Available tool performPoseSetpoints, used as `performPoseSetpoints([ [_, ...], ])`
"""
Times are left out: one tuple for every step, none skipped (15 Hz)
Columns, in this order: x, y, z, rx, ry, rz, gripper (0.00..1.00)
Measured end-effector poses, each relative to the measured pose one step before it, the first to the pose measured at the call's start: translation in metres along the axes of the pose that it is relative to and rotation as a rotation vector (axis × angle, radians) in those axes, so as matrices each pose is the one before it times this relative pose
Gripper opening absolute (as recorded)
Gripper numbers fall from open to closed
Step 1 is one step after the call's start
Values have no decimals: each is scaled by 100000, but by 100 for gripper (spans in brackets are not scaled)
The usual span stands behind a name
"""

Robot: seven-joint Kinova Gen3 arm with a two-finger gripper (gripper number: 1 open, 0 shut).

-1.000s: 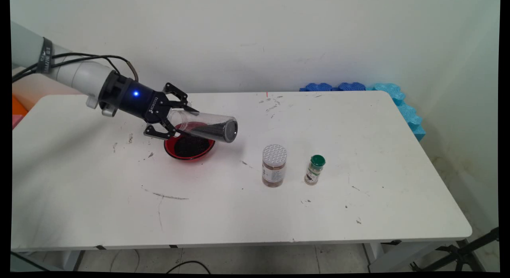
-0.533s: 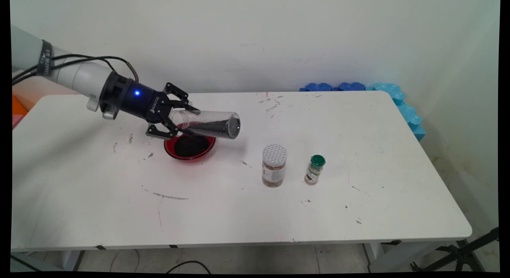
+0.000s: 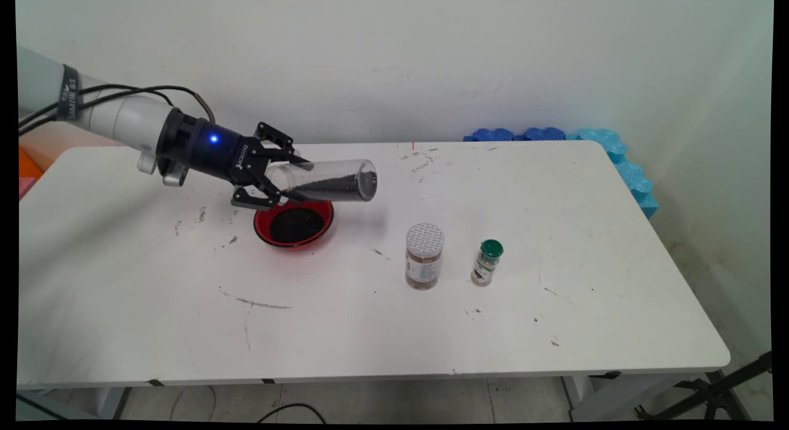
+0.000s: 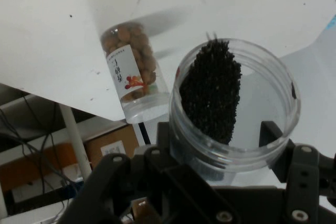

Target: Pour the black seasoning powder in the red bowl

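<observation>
main view: gripper (image 3: 278, 174) clamps clear jar (image 3: 327, 181) sideways above red bowl (image 3: 294, 222); table (image 3: 616, 282) right side open.

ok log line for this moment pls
gripper: shut on clear jar | jar: near level, half full of black grains, above red bowl | nearby: brown jar, green-capped bottle

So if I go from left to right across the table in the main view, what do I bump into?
Claw holding a clear jar over the red bowl → silver-lidded jar → green-capped bottle → blue foam at the table's far right edge.
</observation>
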State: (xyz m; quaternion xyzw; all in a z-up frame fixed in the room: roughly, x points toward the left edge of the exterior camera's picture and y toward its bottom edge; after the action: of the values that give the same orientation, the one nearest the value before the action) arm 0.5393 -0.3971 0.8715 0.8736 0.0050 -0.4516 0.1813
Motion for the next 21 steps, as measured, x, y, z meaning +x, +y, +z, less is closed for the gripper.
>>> performPoseSetpoints([
  [67, -4, -54, -601, -528, -299, 0],
  [37, -3, -24, -305, -287, -146, 0],
  [66, -1, -37, -461, -408, -207, 0],
  [30, 1, -23, -300, -272, -90, 0],
  [59, 8, -19, -432, -399, -144, 0],
  [33, 8, -16, -302, -262, -86, 0],
  [48, 15, -21, -455, -383, -155, 0],
  [25, 12, -10, -298, -236, -91, 0],
  [43, 20, -8, -445, -320, -178, 0],
  [39, 6, -12, -403, -384, -137, 0],
  [46, -3, -14, -301, -356, -65, 0],
  [42, -7, -20, -234, -267, -27, 0],
  [42, -5, -18, -243, -296, -28, 0],
  [36, -5, -10, -232, -282, -34, 0],
  [23, -1, -2, -266, -228, -109, 0],
  [18, 9, 6, -339, -260, -162, 0],
  [12, -4, 21, -273, -283, -177, 0],
  [-11, -18, 24, -207, -391, -99, 0],
  [-19, -23, 36, -190, -405, -66, 0],
  [-16, -13, 26, -217, -352, -74, 0],
  [-30, -6, 40, -224, -404, -77, 0],
])
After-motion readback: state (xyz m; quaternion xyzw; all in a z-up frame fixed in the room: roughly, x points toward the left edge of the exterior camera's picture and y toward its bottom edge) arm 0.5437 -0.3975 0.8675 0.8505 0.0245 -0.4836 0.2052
